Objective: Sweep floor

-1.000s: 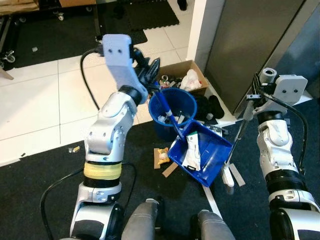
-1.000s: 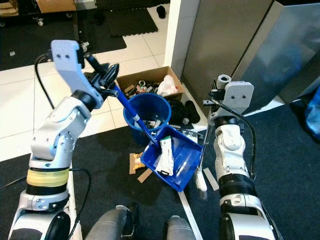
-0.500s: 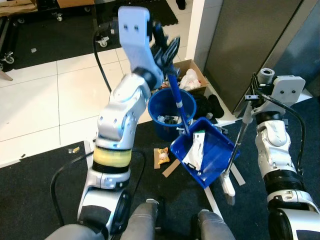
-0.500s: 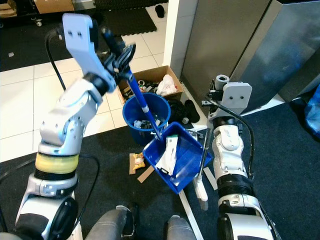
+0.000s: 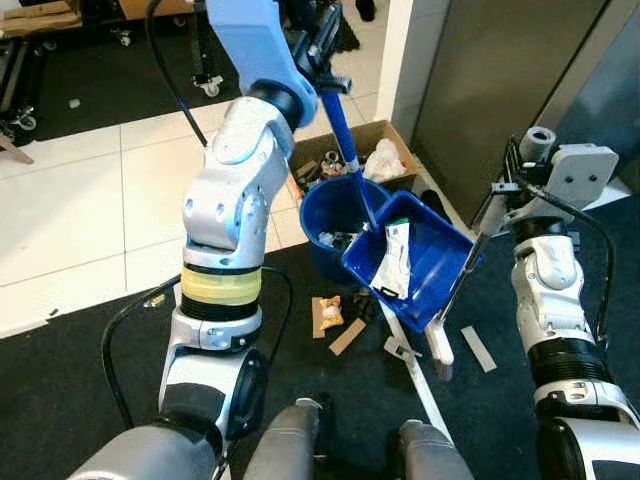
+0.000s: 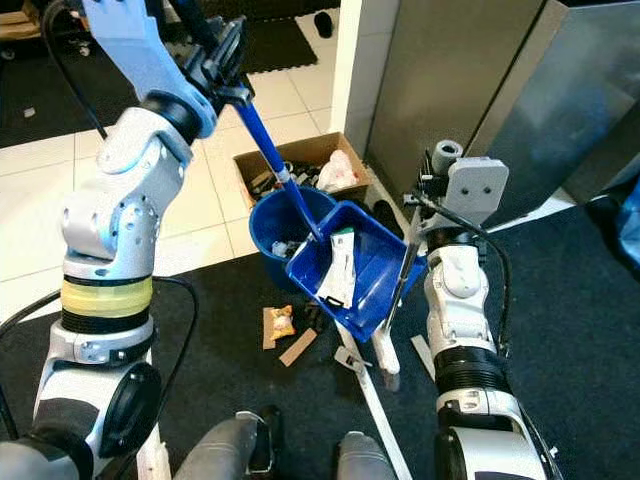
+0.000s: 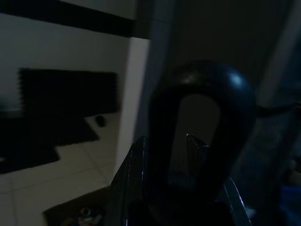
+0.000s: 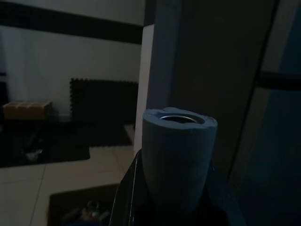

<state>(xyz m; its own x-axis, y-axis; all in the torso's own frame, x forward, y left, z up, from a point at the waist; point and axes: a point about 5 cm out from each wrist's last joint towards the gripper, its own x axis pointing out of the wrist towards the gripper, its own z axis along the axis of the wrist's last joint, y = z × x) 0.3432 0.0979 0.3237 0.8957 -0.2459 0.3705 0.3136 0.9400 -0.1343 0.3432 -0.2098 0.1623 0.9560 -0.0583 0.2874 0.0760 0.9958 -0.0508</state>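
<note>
We see the blue dustpan [image 5: 420,258] tilted over the blue bucket [image 5: 335,235], a white wrapper [image 5: 396,262] lying in it. Our left end effector [image 5: 322,60] is clamped on the dustpan's handle [image 5: 347,150], raised high. Our right end effector [image 5: 505,190] grips the broom pole [image 5: 463,272]. Scraps [image 5: 326,314] lie on the dark mat [image 5: 90,370]; a cardboard box [image 5: 378,152] sits behind the bucket.

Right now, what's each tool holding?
Left tool: shut on the blue dustpan handle.
Right tool: shut on the broom handle.
</note>
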